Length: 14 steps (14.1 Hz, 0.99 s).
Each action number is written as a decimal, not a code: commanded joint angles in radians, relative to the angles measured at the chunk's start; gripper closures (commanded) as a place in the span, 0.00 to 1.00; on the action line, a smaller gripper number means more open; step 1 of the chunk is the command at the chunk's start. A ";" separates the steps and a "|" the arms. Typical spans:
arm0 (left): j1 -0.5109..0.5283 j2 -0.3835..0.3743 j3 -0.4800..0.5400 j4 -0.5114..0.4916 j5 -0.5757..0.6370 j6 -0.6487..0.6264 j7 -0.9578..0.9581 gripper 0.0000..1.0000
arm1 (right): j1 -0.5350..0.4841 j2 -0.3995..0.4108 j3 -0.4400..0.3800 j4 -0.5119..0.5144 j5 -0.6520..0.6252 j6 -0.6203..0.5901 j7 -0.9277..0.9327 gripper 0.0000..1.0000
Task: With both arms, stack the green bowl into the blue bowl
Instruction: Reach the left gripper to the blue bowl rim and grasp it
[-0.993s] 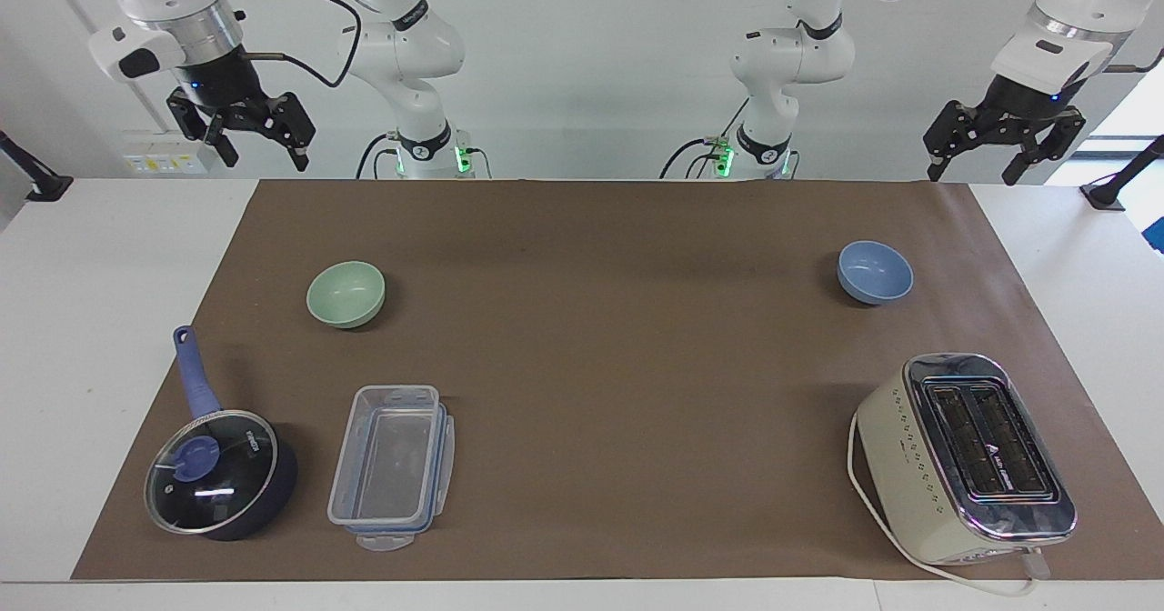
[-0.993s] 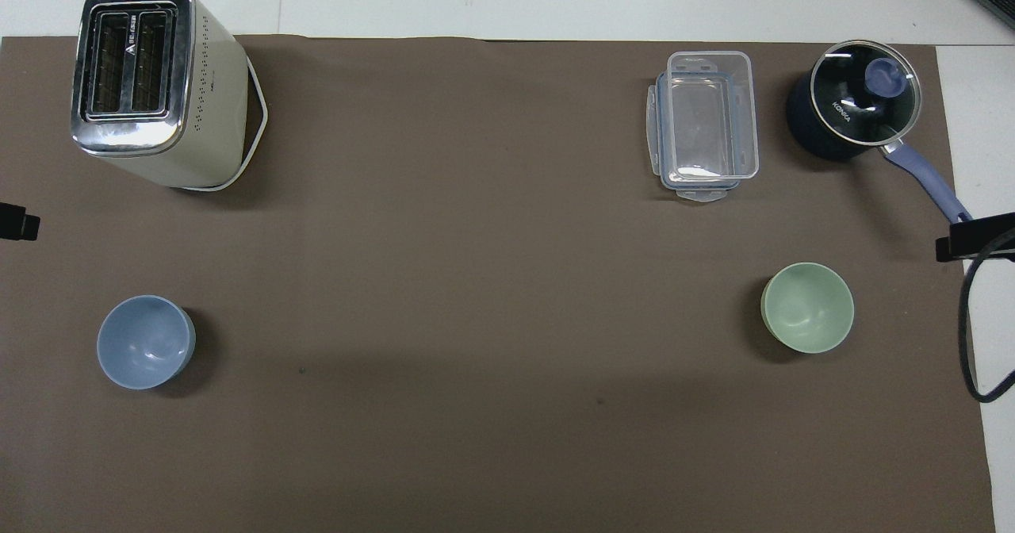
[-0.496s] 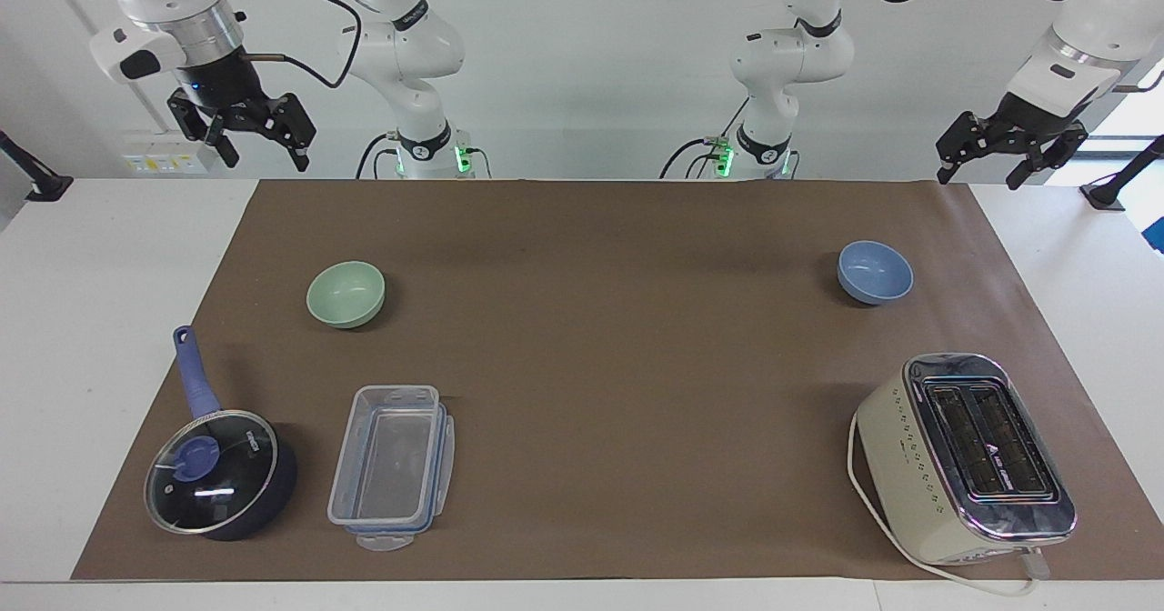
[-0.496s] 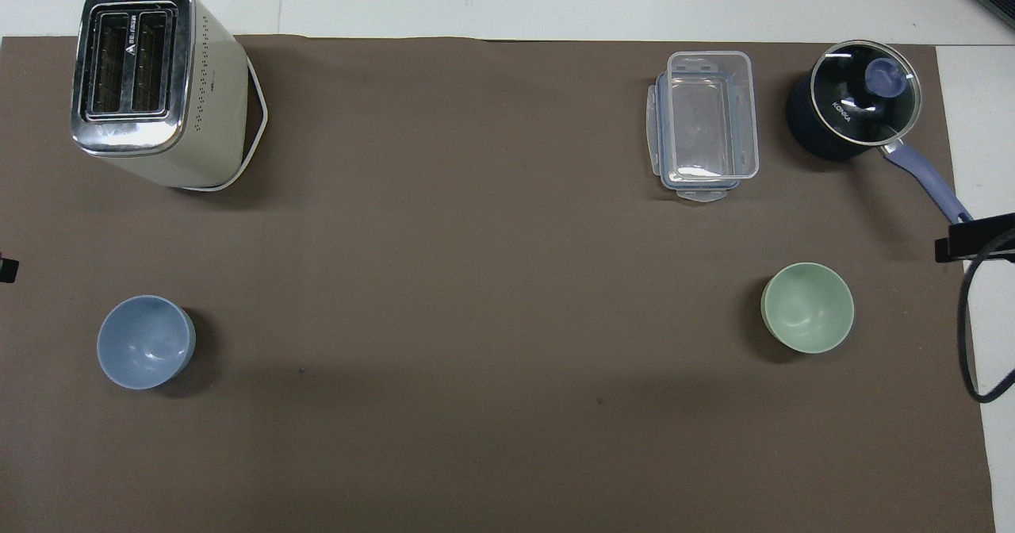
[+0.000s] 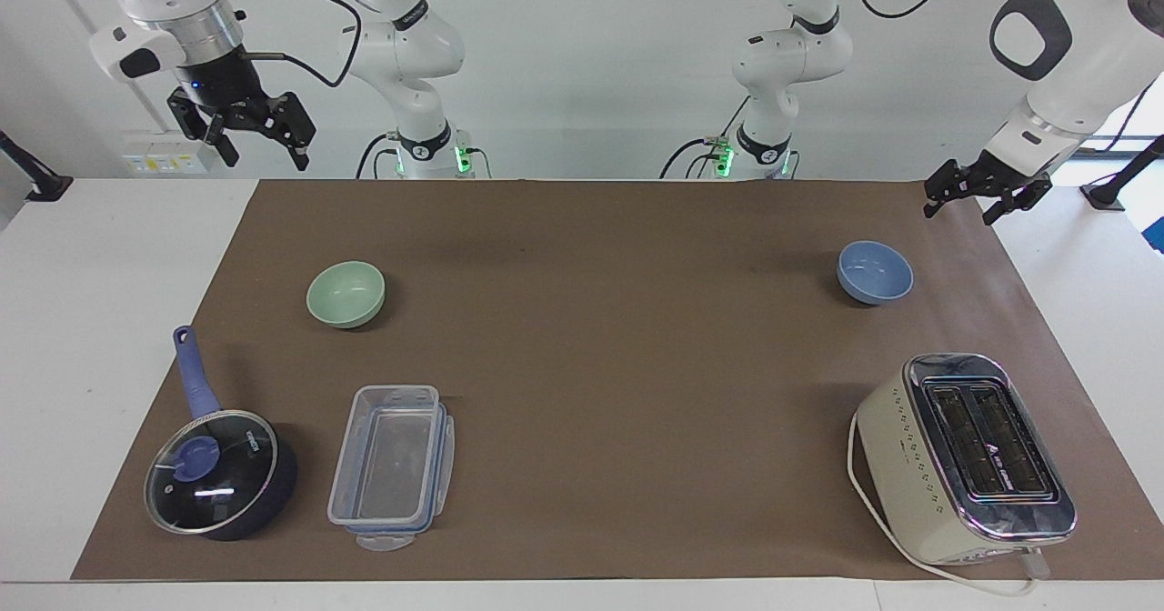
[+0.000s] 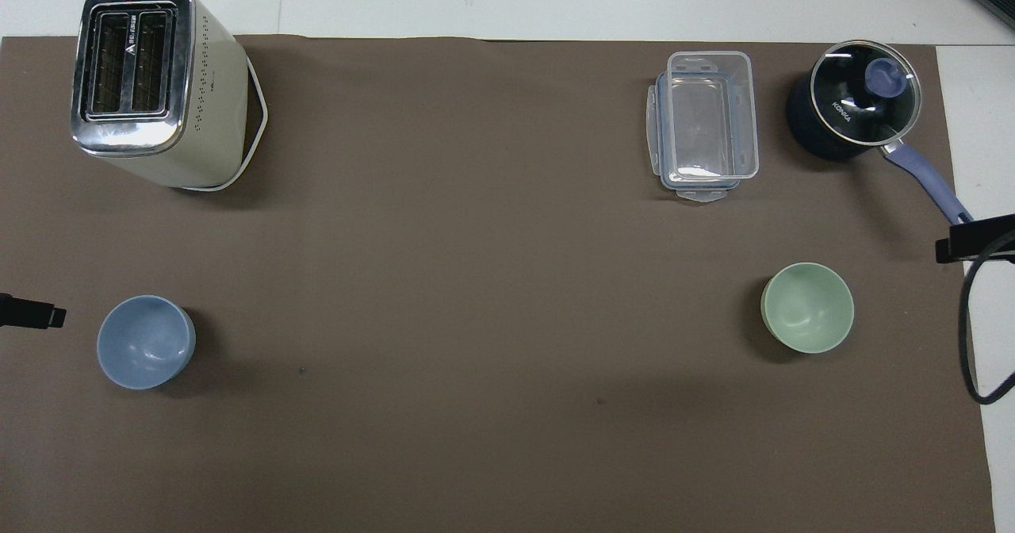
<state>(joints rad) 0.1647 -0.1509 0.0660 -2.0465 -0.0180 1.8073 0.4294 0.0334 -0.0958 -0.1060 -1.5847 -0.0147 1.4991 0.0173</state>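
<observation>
I am watching both arms from the facing view, which is giving me what the overhead view is not: the whole left gripper (image 5: 962,202), jaws spread and holding nothing, hanging over the mat's edge at the left arm's end of the table, near the blue bowl (image 5: 875,272) but apart from it. Overhead I am getting only one black fingertip of it, just beside that bowl.

The right gripper (image 5: 259,143) is waiting raised over the right arm's end of the table, fingers apart and empty. Overhead, only a dark tip and a cable are showing at the picture's edge.

The green bowl (image 5: 346,294) is sitting upright on the brown mat (image 5: 618,338) toward the right arm's end, the blue bowl toward the left arm's end, well apart, with a wide bare stretch of mat lying between them.

Farther from the robots, I am seeing a saucepan (image 6: 852,101) and a clear container (image 6: 704,124) beyond the green bowl, and a toaster (image 6: 151,81) beyond the blue one.

Overhead, the saucepan's glass lid is reading "KONKA"; the toaster's marking I cannot make out.
</observation>
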 commanded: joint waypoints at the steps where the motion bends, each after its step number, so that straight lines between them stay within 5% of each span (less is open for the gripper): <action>1: 0.028 -0.052 -0.005 -0.160 -0.016 0.128 0.025 0.00 | -0.007 -0.027 0.005 -0.035 -0.014 0.024 -0.007 0.00; 6: 0.067 0.008 -0.005 -0.317 -0.022 0.364 0.058 0.01 | -0.010 -0.027 0.005 -0.040 -0.014 0.024 -0.008 0.00; 14: 0.095 0.094 -0.005 -0.336 -0.060 0.441 0.066 0.25 | -0.010 -0.028 0.005 -0.041 -0.014 0.024 -0.008 0.00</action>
<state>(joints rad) 0.2460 -0.0737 0.0686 -2.3619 -0.0607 2.2042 0.4715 0.0327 -0.0971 -0.1065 -1.5925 -0.0147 1.4991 0.0173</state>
